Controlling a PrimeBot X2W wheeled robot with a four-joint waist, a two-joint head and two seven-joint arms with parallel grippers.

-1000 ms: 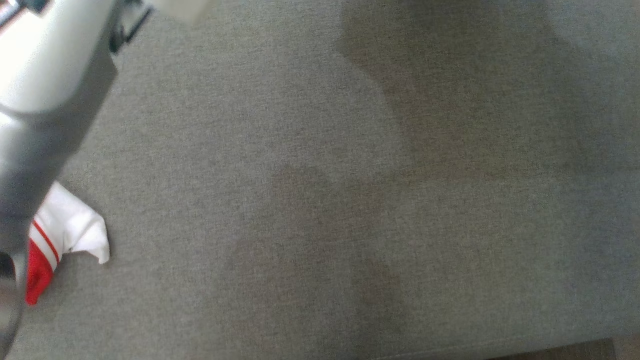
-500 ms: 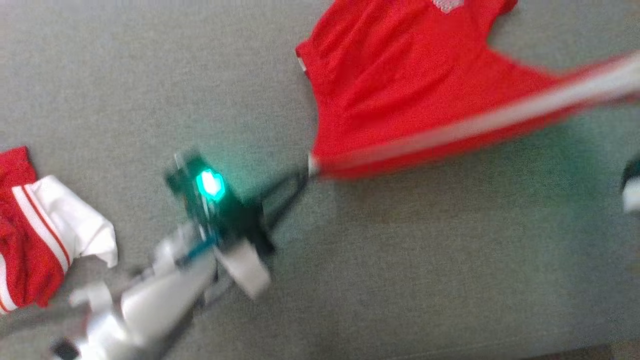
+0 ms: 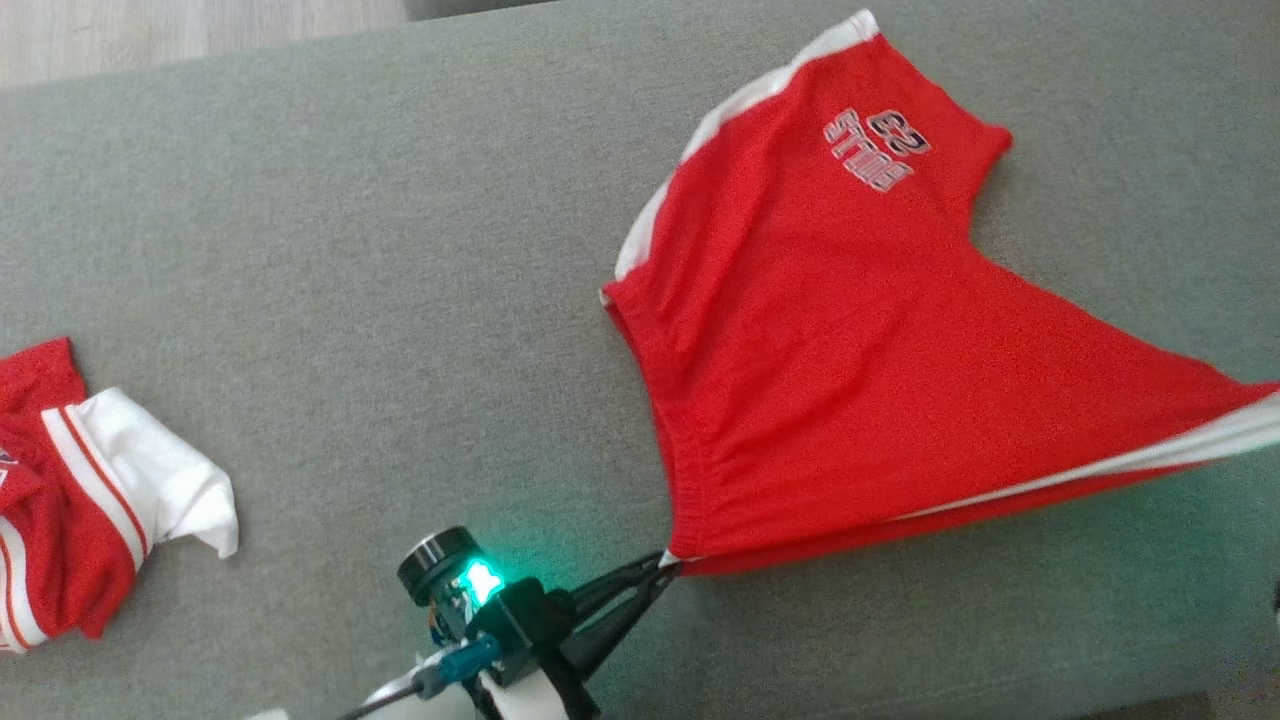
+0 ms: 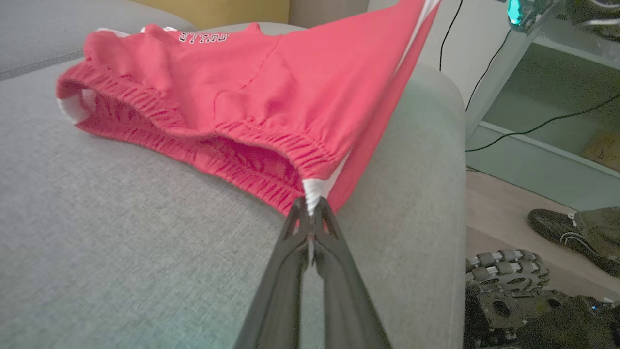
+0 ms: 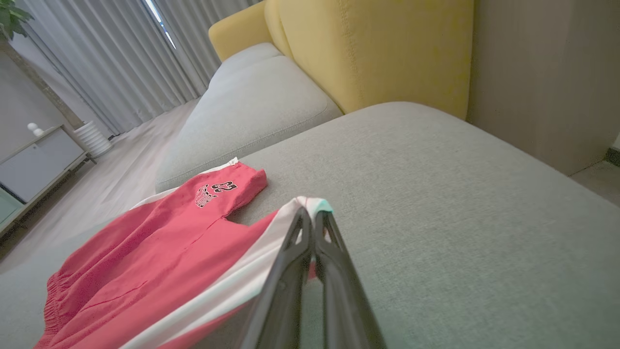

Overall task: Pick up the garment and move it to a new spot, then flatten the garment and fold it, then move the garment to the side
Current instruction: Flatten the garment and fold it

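Note:
A pair of red shorts (image 3: pixel 840 340) with white side stripes and a printed logo lies partly spread on the grey sofa cushion (image 3: pixel 350 250). My left gripper (image 3: pixel 665 572) is shut on the waistband's near corner, where a white stripe ends (image 4: pixel 310 203). My right gripper (image 5: pixel 312 213) is shut on the white-striped hem corner of one leg, holding that edge lifted and taut; in the head view the stripe runs off the right edge. The far leg with the logo (image 5: pixel 213 191) rests flat on the cushion.
A second red and white garment (image 3: pixel 90 500) lies bunched at the cushion's left edge. A yellow backrest (image 5: pixel 368 53) stands behind the cushion. Off the cushion's end are a wooden floor, cables, a shoe (image 4: pixel 571 232) and a robot base (image 4: pixel 523 291).
My arms have come down, bringing the shorts and my left gripper into view. The shorts now show sharp and stretched between both grippers, with the left gripper lower in the picture.

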